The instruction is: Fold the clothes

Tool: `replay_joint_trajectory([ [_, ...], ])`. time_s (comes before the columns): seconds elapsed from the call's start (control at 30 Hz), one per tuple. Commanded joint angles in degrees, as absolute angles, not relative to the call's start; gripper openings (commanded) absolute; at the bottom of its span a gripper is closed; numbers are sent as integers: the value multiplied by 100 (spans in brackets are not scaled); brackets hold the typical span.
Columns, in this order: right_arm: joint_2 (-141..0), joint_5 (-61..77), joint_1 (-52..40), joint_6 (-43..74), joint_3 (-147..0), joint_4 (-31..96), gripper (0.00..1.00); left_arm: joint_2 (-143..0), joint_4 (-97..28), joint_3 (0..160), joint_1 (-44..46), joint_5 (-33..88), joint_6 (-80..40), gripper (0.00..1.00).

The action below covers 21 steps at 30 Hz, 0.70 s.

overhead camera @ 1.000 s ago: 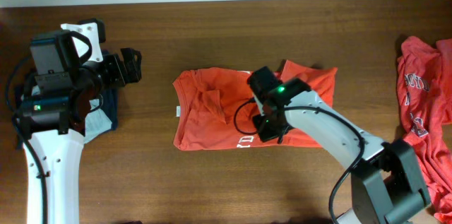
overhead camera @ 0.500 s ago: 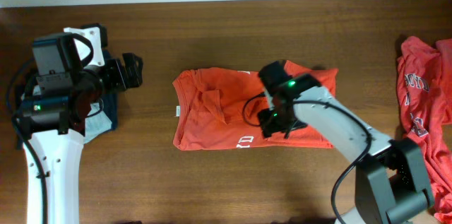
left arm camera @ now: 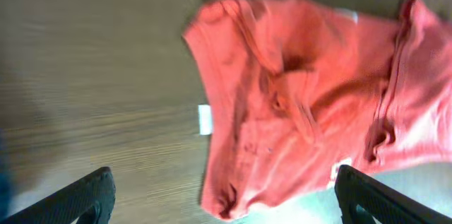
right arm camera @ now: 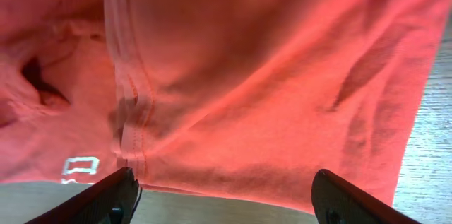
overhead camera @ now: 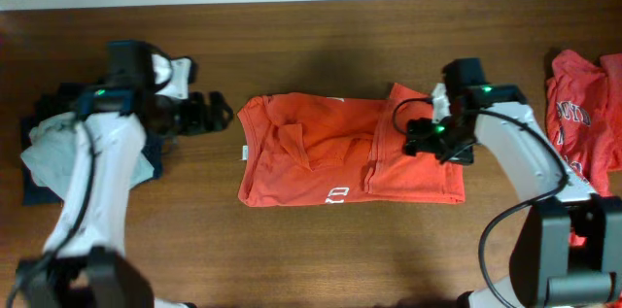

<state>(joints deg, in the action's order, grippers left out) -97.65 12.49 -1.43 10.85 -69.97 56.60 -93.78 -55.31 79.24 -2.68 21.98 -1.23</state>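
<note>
1. At the left edge of the wooden table (overhead camera: pixel 311 250) we note a pile of pale grey and navy garments (overhead camera: pixel 44 148). Neither arm is touching it.
2. The left gripper (overhead camera: pixel 209 114) hovers just beside this pile, well short of the work. Its jaws stand wide open and hold nothing; in the wrist view both tips frame bare wood and the shirt's left edge.
3. The orange-red T-shirt (overhead camera: pixel 330 153) lies flat at the table's centre. It is part folded, with its right portion doubled over the body along a hem seam (right arm camera: pixel 131 97). A white label (overhead camera: pixel 244 153) juts out at its left edge, and white lettering (overhead camera: pixel 338 194) shows near the lower edge.
4. We judge the cloth to be light, soft and limp. It will sag and crease when lifted, and it may drag on the wood.
5. In our view the sound hold is a pinch at an outer edge or corner, taking both layers. The left edge near the label is one such place; a pinch mid-panel would only bunch the cloth.
6. The right gripper (overhead camera: pixel 416 139) sits over the doubled right portion. Its jaws are spread wide and grip nothing, and the cloth lies free beneath them.
7. At the right edge lies a loose heap of orange-red T-shirts (overhead camera: pixel 583 143), unfolded, well apart from the centre shirt.
</note>
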Motion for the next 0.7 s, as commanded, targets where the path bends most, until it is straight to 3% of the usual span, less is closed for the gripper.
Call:
replay_joint_trajectory([
  [0.0,-9625,1914,250,956,-7118,5651,85,-10027,-5540,7975,12,2565,329,99],
  [0.27,-9625,2088,770,919,-7118,5660,85,-11550,-5319,7975,338,2624,576,99],
  [0.67,-9625,2082,786,917,-7118,5618,85,-12475,-4950,7975,698,3350,867,99],
])
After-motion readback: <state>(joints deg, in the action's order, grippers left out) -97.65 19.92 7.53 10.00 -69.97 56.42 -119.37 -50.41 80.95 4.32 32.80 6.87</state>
